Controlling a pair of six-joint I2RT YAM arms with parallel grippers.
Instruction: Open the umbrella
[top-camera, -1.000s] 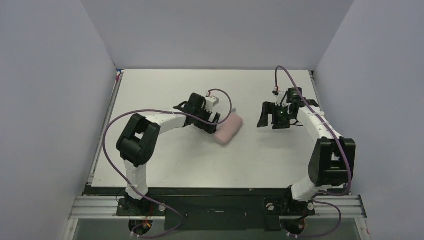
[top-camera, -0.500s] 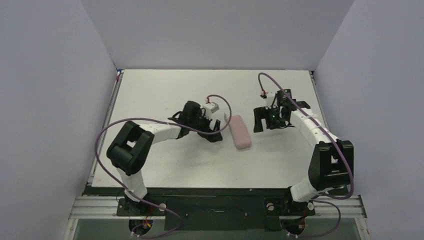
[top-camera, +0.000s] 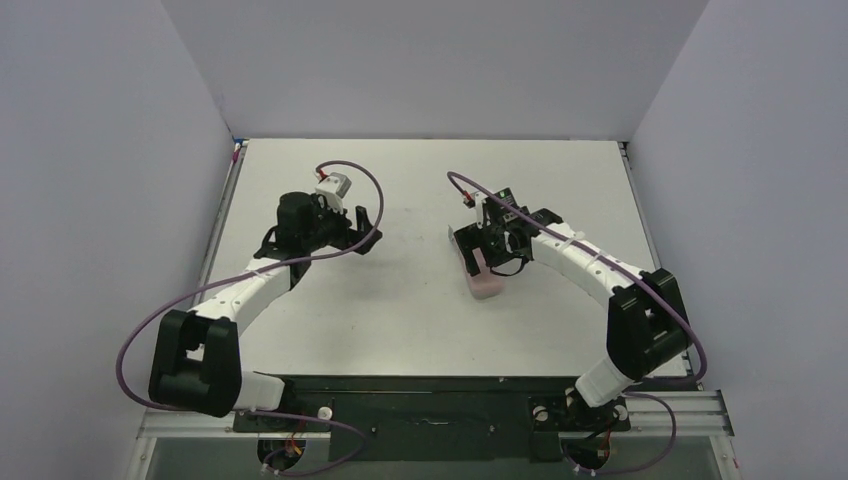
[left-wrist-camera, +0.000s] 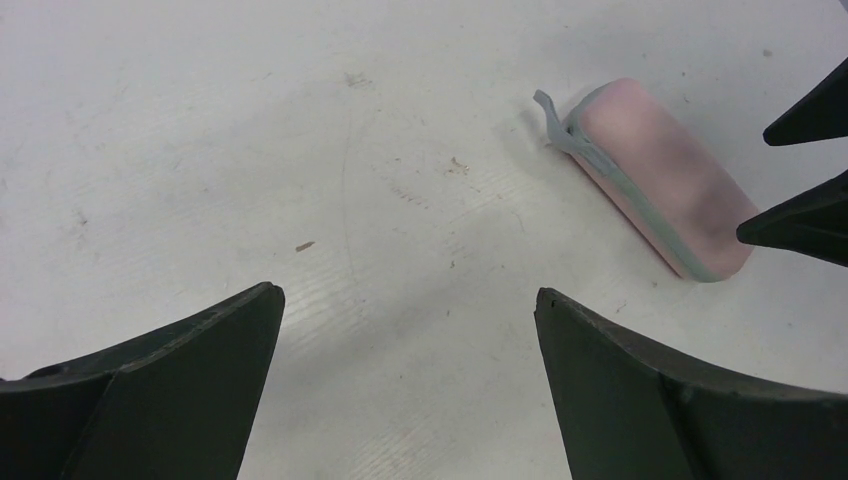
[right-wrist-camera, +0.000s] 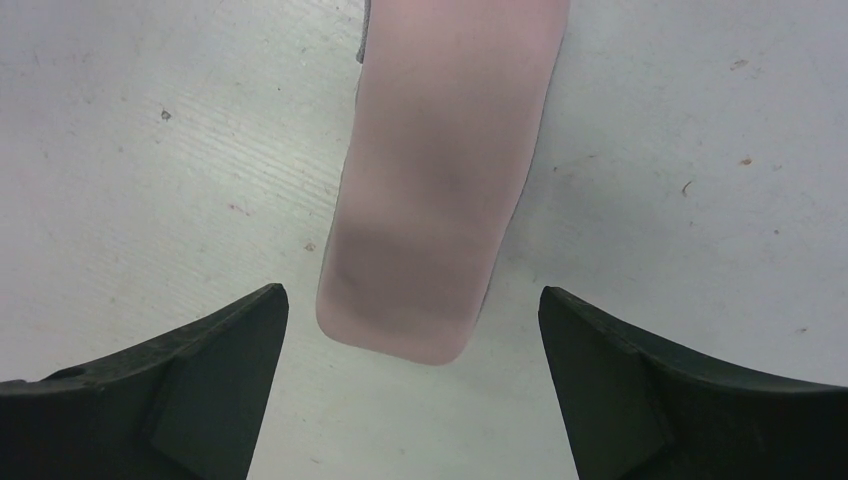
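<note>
Currently no bare umbrella visible, probably packed inside pink sleeve (right-wrist-camera: 440, 180), 3 o'clock of left gripper (left-wrist-camera: 408, 290), under right gripper (right-wrist-camera: 410, 292). Soft, light, crushable; grab mid-length. Both spread wide, holding nothing.

Light on my end is soft and even, coming from overhead, so the white table (top-camera: 400, 310) reads bright with no glare. Shadows are faint, just a dull smudge on the pink sleeve (right-wrist-camera: 440, 180). The overhead view is sharp. Both wrist cams show the dark fingers (left-wrist-camera: 150, 400) slightly soft up close.
</note>
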